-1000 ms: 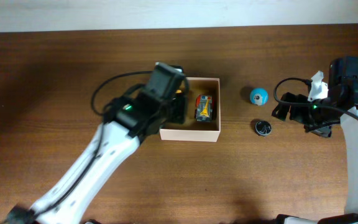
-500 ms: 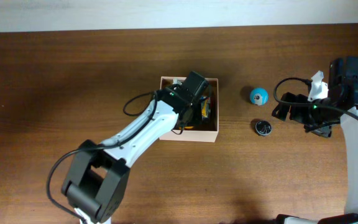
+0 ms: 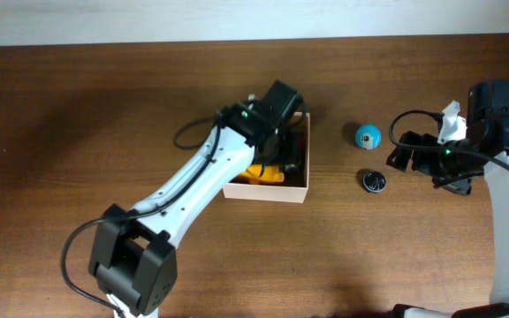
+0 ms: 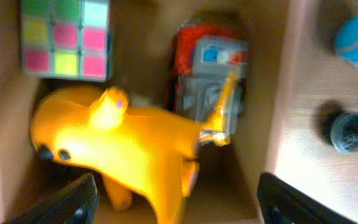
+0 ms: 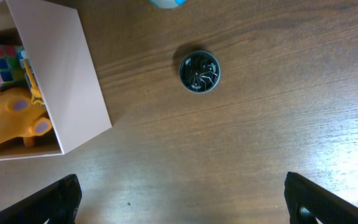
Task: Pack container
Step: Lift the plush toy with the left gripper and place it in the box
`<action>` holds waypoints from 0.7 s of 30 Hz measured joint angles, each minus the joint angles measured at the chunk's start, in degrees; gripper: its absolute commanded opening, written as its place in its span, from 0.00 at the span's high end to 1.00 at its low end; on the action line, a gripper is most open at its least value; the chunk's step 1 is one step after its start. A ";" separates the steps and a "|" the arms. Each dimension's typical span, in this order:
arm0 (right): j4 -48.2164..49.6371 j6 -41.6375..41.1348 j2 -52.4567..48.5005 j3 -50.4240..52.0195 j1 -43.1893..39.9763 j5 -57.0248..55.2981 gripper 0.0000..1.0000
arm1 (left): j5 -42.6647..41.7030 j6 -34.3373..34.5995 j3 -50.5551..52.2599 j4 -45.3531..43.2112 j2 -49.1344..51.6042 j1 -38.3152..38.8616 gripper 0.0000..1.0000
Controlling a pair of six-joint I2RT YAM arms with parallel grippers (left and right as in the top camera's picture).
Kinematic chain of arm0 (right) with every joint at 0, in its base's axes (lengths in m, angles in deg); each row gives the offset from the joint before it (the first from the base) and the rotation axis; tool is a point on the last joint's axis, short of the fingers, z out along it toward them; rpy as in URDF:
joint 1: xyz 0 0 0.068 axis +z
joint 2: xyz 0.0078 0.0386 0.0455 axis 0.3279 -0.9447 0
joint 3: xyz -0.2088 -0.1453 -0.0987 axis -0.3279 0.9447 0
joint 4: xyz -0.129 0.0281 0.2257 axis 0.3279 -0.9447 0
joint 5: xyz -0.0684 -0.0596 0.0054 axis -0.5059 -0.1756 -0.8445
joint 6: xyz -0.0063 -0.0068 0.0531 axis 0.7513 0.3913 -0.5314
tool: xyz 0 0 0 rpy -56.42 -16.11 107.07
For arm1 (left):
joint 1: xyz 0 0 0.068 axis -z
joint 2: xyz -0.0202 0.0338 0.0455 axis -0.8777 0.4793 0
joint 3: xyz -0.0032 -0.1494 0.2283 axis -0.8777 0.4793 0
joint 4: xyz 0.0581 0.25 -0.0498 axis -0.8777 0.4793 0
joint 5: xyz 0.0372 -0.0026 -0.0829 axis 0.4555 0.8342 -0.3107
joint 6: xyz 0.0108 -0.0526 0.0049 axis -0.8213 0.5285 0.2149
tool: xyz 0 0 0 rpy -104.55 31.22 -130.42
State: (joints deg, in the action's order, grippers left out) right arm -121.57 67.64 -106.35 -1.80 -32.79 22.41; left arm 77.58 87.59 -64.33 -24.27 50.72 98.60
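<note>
Half container (image 3: 272,192) hidden under left arm (image 3: 201,181); ball (image 5: 166,2) cut off.

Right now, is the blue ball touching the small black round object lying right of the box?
Apart. The overhead view shows the blue ball and the black round object with a plain gap between them.

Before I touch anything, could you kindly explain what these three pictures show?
Two robot arms work at a wooden table. One picture looks down from above; the others come from a camera on each wrist. The left gripper hangs open over a cardboard box holding a yellow toy animal, a colour cube and a grey and red toy. The right gripper is open too, near a dark round cap. A blue ball lies nearby. Nothing is held.
</note>
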 measured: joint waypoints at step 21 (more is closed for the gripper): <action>-0.68 -0.02 0.00 0.00 0.02 -0.02 0.01 | 7.34 -8.76 -12.44 5.44 14.78 0.00 0.98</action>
State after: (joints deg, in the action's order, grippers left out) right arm -122.25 67.62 -106.35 -1.80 -32.77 22.39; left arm 84.92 78.83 -76.77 -18.83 65.49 98.60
